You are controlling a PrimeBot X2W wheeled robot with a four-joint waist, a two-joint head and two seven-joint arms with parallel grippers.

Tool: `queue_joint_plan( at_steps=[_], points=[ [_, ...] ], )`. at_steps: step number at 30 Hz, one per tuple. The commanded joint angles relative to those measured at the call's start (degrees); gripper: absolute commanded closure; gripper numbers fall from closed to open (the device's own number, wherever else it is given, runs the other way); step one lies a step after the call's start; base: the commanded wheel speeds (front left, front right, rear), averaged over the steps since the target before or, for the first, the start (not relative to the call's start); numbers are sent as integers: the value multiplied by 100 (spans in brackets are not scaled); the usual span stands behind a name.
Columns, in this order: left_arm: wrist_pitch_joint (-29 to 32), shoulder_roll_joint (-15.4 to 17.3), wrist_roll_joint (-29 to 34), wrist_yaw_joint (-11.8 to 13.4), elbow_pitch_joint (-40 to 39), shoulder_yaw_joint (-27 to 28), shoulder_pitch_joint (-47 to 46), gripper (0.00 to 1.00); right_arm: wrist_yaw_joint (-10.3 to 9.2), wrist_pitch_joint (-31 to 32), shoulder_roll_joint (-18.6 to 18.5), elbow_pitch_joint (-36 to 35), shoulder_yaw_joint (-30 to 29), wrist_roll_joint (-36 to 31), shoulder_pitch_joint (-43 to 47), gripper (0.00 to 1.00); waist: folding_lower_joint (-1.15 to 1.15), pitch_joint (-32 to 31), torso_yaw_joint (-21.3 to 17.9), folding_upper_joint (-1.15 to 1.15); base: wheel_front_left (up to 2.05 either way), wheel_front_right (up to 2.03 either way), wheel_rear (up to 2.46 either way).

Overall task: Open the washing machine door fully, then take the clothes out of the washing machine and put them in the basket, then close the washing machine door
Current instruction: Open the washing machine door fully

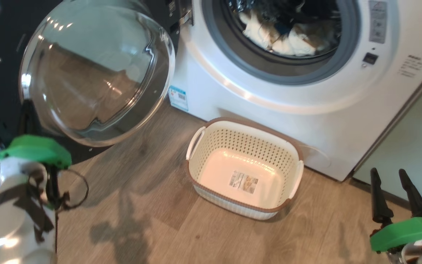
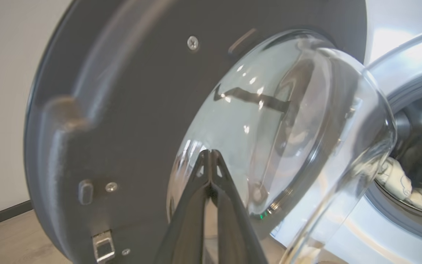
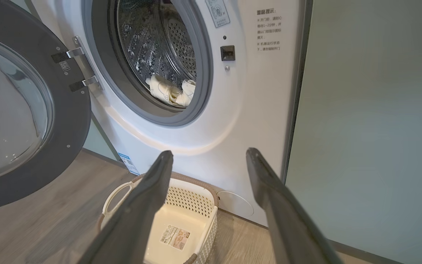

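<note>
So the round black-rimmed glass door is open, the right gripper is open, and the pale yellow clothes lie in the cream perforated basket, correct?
No: the pale yellow clothes lie inside the white washing machine, not in the cream perforated basket, as the head view shows. The round black-rimmed glass door and right gripper are open.

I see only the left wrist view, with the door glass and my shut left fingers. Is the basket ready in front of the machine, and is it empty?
Observer: Yes. The basket stands on the floor just before the washing machine, below its opening, empty but for a label sticker.
Operator: And the right fingers?
Observer: The right fingers are open and hold nothing, at the lower right of the head view, apart from the basket.
</note>
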Motion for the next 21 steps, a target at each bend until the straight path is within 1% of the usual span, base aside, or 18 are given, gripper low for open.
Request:
queue_joint_plan(
  at_steps=[1,3,5,7,8,10,11,12,13,14,15,21],
  points=[
    [-36,184,91,-44,-301,181,10,100,21,-56,-43,-172,71,23,-15,0,0,-149,-124,0,0,0,0],
    [-36,119,152,-94,-419,179,194,100,21,-56,-12,-164,56,27,60,0,0,-284,-197,0,0,0,0],
    [-36,65,190,-135,-548,187,365,88,21,-56,18,-164,37,30,132,0,0,-379,-266,0,0,0,0],
    [-36,1,226,-158,-685,184,531,78,21,-56,44,-171,30,24,173,0,0,-455,-350,0,0,0,0],
    [-36,-34,241,-164,-755,183,621,65,21,-56,59,-177,28,19,185,0,0,-488,-401,0,0,0,0],
    [-36,-93,253,-194,-873,184,808,49,21,-56,89,-195,33,3,191,0,0,-548,-527,0,0,0,0],
    [-36,-124,264,-204,-927,179,910,33,21,-56,103,-198,42,-2,192,0,0,-575,-598,0,0,0,0],
    [-36,-153,273,-209,-993,179,1009,16,21,-56,117,-201,44,-9,193,0,0,-601,-670,0,0,0,0],
    [-36,-176,283,-220,-1055,177,1110,4,21,-56,130,-205,46,-10,195,0,0,-624,-746,0,0,0,0],
    [-36,-176,283,-220,-1055,177,1110,4,21,-56,130,-205,46,-10,195,0,0,-624,-746,0,0,0,0],
    [-36,-203,291,-237,-1103,164,1216,0,21,-56,141,-208,47,-10,200,0,0,-647,-822,0,0,0,0],
    [-36,-333,340,-321,-1294,9,1721,0,21,-56,178,-245,54,-44,263,0,0,-752,-1278,0,0,0,0]
  ],
)
